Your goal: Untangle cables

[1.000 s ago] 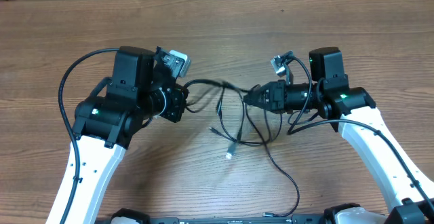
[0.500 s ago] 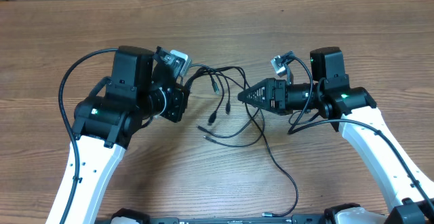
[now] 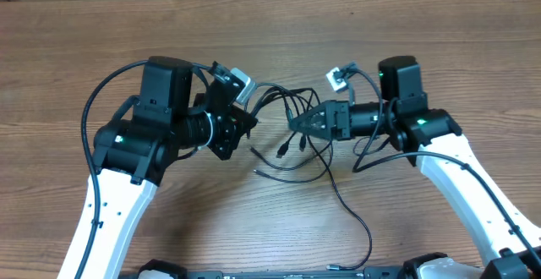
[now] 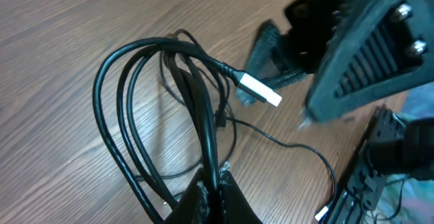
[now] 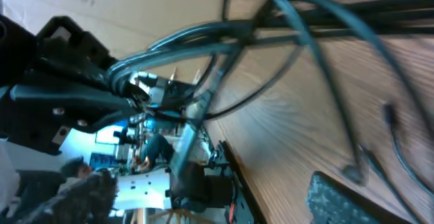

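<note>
Several thin black cables (image 3: 286,108) hang in a bunch between my two grippers above the wooden table (image 3: 279,25). My left gripper (image 3: 246,119) is shut on the bunch; in the left wrist view its fingertips (image 4: 218,185) pinch the strands and the cables (image 4: 135,81) loop out ahead, one ending in a white plug (image 4: 260,92). My right gripper (image 3: 293,121) points left at the bunch, open. In the right wrist view its gripper (image 5: 220,200) has the fingers wide apart, and the cables (image 5: 224,37) cross ahead of them, blurred. One cable (image 3: 352,214) trails toward the front edge.
Loose plug ends (image 3: 282,150) dangle below the bunch over the table's middle. A dark rail (image 3: 287,272) runs along the front edge between the two arm bases. The right arm's own thicker wiring (image 3: 372,148) loops under its wrist.
My right gripper let go of the cables and opened, then shifted a little left. My left gripper turned and moved right with the bunch, and the cables swung toward it.
</note>
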{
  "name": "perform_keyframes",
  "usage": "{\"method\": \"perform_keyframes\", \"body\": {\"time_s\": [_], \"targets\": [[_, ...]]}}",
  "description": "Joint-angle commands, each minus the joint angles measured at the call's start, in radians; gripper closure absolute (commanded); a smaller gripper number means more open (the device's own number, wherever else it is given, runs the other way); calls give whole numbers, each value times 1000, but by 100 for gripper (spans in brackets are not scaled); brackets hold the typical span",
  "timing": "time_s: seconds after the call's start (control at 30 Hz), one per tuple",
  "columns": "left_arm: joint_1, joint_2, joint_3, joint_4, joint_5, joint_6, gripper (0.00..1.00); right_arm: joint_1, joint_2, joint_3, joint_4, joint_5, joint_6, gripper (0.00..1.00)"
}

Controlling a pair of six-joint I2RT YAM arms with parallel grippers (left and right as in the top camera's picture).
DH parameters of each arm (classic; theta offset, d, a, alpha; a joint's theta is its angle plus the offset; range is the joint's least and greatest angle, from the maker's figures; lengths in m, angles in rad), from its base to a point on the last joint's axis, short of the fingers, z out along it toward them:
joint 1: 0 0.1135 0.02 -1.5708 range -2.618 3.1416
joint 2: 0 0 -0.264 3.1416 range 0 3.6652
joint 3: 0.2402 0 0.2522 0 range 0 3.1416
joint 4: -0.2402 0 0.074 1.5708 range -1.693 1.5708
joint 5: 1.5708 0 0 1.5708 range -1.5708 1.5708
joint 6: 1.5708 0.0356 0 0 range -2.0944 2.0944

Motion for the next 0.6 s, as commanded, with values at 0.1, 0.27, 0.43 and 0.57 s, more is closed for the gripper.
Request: {"method": "perform_keyframes", "body": {"time_s": [0.1, 0.27, 0.43, 0.57], "targets": [[-50, 0, 14, 5, 46, 79, 96, 26, -12, 2, 68, -10, -6, 25], [-69, 0, 14, 3, 43, 91, 96, 26, -12, 2, 71, 50, -6, 42], [-69, 0, 14, -16, 43, 92, 96, 26, -12, 2, 53, 185, -6, 64], [-69, 0, 14, -34, 42, 92, 96, 20, -12, 2, -34, 401, -2, 78]]}}
